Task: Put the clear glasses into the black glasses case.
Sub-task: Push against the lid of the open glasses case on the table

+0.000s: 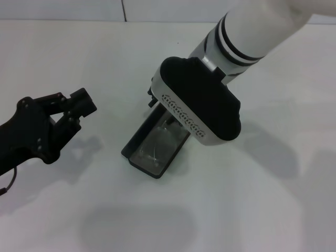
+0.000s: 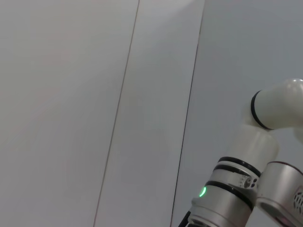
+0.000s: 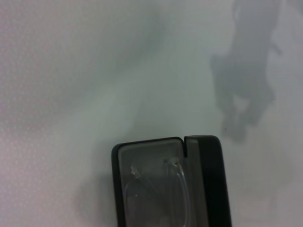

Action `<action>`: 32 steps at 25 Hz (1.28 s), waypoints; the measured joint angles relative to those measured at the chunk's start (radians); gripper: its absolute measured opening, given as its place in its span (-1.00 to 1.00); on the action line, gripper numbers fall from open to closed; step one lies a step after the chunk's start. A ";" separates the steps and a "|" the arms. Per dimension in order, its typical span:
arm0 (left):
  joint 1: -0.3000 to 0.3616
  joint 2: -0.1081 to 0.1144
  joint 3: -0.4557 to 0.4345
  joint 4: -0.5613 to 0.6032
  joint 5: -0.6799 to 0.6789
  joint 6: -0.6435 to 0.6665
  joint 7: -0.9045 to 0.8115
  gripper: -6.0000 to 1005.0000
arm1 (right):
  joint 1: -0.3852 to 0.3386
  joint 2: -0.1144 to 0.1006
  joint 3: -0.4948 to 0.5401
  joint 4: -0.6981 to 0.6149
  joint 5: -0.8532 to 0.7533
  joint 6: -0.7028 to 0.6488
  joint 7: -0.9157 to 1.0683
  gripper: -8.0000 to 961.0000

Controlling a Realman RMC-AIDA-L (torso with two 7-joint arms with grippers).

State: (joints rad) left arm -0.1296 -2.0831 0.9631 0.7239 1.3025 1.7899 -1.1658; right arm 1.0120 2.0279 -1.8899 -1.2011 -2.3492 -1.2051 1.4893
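I find the glasses (image 1: 157,144) lying inside the open case (image 1: 137,137) at table (image 1: 273,210) centre, along its long axis. My right gripper sits directly above the case's far end, by far the nearer; its fingers are hidden, state unknown. Left gripper (image 1: 73,107) hovers well off left, fingers nearly shut, empty.
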 joint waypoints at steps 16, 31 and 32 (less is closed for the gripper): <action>-0.001 -0.002 -0.001 -0.001 0.000 -0.003 0.000 -0.71 | -0.001 0.000 -0.027 0.046 0.012 0.073 -0.004 -0.31; -0.010 -0.002 -0.004 -0.003 0.000 -0.012 0.005 -0.71 | -0.001 0.000 -0.025 0.046 0.006 0.074 0.014 -0.57; -0.010 -0.002 -0.004 -0.003 0.000 -0.015 0.005 -0.71 | -0.001 0.000 -0.025 0.046 0.003 0.073 0.018 -0.57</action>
State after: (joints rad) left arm -0.1397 -2.0847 0.9587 0.7209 1.3023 1.7753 -1.1606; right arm 1.0111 2.0279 -1.9144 -1.1550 -2.3459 -1.1324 1.5073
